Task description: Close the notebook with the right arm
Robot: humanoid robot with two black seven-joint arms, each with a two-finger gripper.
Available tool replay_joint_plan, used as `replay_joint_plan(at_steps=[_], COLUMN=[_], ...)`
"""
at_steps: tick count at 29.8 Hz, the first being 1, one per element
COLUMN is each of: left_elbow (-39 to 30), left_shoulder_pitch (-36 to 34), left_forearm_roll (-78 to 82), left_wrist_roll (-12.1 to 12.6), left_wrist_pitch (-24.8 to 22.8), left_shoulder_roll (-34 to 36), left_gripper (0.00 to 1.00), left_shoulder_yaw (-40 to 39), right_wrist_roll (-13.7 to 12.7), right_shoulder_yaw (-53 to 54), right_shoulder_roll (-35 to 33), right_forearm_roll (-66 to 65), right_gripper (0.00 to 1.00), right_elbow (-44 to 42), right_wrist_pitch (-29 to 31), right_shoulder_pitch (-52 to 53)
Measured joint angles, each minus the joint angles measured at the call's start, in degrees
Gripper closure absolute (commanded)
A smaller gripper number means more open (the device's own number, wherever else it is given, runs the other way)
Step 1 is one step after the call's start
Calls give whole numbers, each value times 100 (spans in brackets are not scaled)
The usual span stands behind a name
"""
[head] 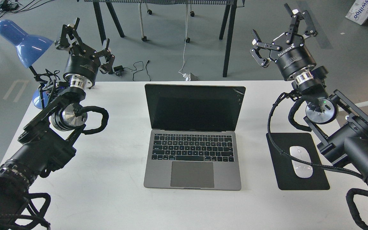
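One label, "ROBOTIQ", marks the right arm [302, 60].

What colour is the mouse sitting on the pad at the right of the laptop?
White, glossy. The mouse lies on a black mouse pad; the head view shows it clearly.

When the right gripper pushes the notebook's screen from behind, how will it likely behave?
The notebook looks like rigid metal, so its lid should probably swing stiffly on the hinge, not flex. The base may slide on the smooth white table. A mark at the screen's top right corner hints at fragility. The right gripper is open.
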Motion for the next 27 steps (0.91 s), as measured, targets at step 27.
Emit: replay_joint_plan(at_steps=[27], left_elbow=[0], left_shoulder_pitch=[0], left_forearm_roll=[0], left_wrist_roll=[0], left_wrist_pitch=[-1], left_shoulder_roll=[0], left_gripper=[0], left_shoulder_yaw=[0], right_wrist_roll=[-99], right_shoulder_yaw=[-3489], right_shoulder_roll=[-737], right_forearm_roll=[-1094], right_gripper=[0], right_elbow=[-740], right_wrist_pitch=[-635], right_shoulder_pitch=[2040])
